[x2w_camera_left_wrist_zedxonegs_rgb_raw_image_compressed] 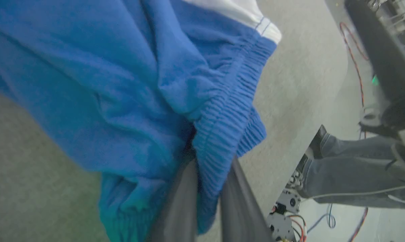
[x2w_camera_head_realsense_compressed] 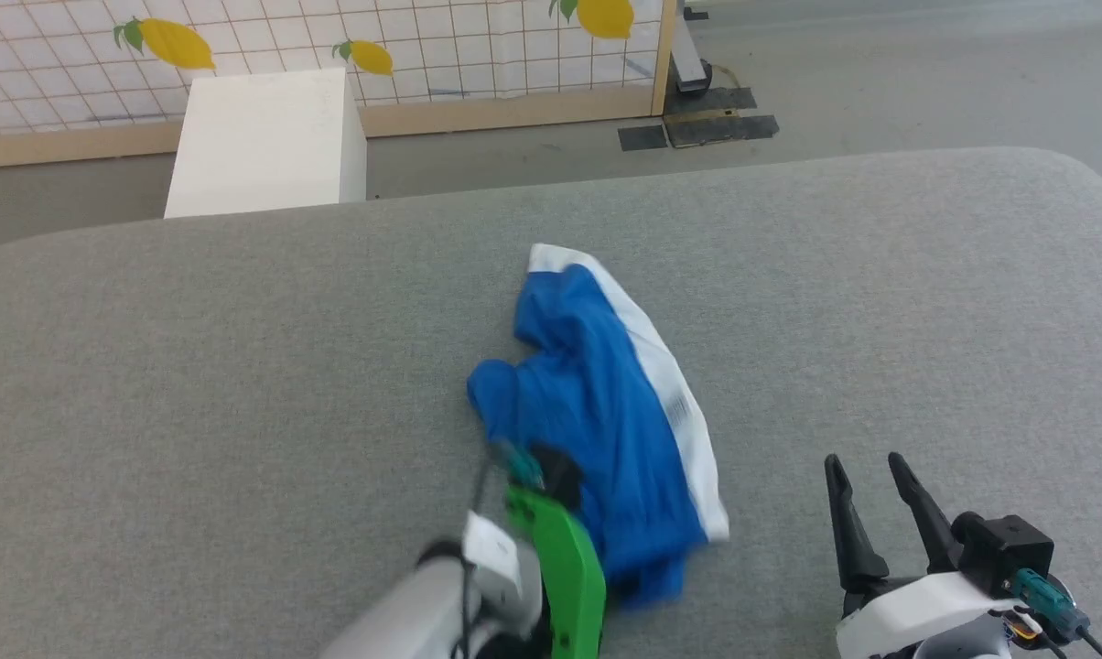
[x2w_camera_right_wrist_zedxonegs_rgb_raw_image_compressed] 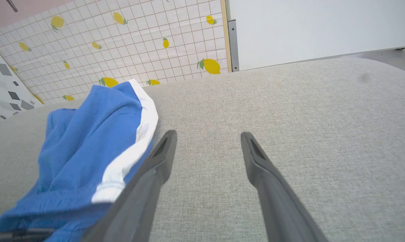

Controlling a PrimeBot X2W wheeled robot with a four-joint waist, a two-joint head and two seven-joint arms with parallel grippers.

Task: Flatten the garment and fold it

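The garment point(x2w_camera_head_realsense_compressed: 597, 403) is a bright blue pair of shorts, crumpled in the middle of the grey padded table point(x2w_camera_head_realsense_compressed: 194, 366). Its white stripe point(x2w_camera_head_realsense_compressed: 670, 384) runs down its right side. My left gripper point(x2w_camera_head_realsense_compressed: 556, 480), with its green wrist part, reaches into the garment's near left edge. In the left wrist view that gripper point(x2w_camera_left_wrist_zedxonegs_rgb_raw_image_compressed: 212, 161) is shut on the gathered blue hem point(x2w_camera_left_wrist_zedxonegs_rgb_raw_image_compressed: 222, 127), and the garment point(x2w_camera_left_wrist_zedxonegs_rgb_raw_image_compressed: 105, 84) bunches above the fingers. My right gripper point(x2w_camera_head_realsense_compressed: 867, 476) stands open at the lower right, apart from the cloth. In the right wrist view it point(x2w_camera_right_wrist_zedxonegs_rgb_raw_image_compressed: 208, 134) is open over bare table, with the garment point(x2w_camera_right_wrist_zedxonegs_rgb_raw_image_compressed: 88, 144) just left of its left finger.
A white box point(x2w_camera_head_realsense_compressed: 267, 137) stands on the floor beyond the table's far edge, before a lemon-patterned tiled panel point(x2w_camera_head_realsense_compressed: 423, 46). In the left wrist view a person's leg in grey trousers point(x2w_camera_left_wrist_zedxonegs_rgb_raw_image_compressed: 350, 168) and loose cables point(x2w_camera_left_wrist_zedxonegs_rgb_raw_image_compressed: 354, 57) show past the table's edge. Bare table lies to the right.
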